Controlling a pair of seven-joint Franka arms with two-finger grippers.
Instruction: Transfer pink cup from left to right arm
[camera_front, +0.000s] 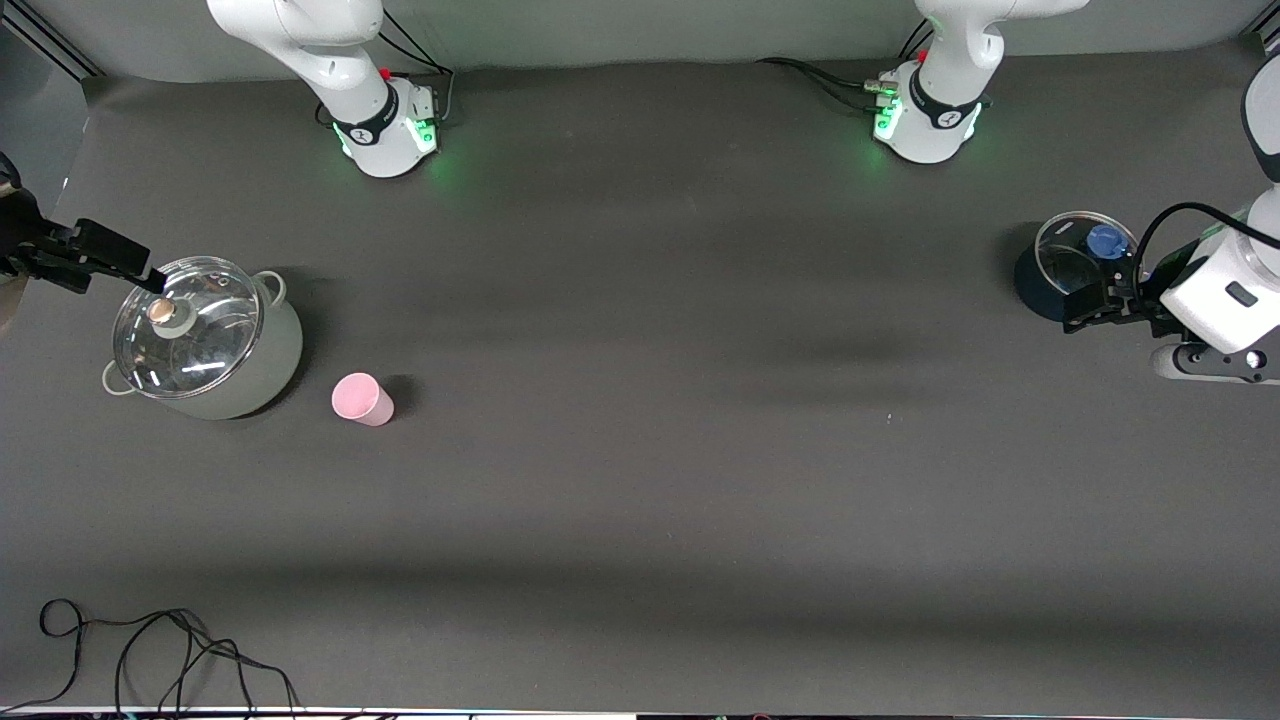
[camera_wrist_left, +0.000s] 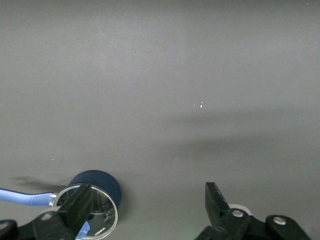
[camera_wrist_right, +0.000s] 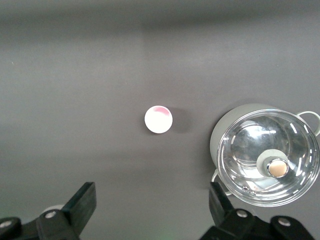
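Observation:
The pink cup (camera_front: 362, 398) stands on the dark table beside a pale lidded pot, nothing touching it. In the right wrist view the pink cup (camera_wrist_right: 158, 119) shows from above as a small pale disc. My right gripper (camera_front: 105, 265) hangs open and empty at the right arm's end of the table, by the pot's rim and well away from the cup. Its fingers (camera_wrist_right: 85, 200) are high above the table. My left gripper (camera_front: 1090, 305) is open and empty at the left arm's end, beside a dark blue pot. The left gripper (camera_wrist_left: 148, 197) holds nothing.
A pale grey-green pot (camera_front: 270, 360) with a glass lid sits next to the cup; the same pot (camera_wrist_right: 225, 130) shows in the right wrist view. A dark blue pot (camera_front: 1030, 285), (camera_wrist_left: 100, 180) with a glass lid stands by the left gripper. Black cables (camera_front: 150, 650) lie at the near edge.

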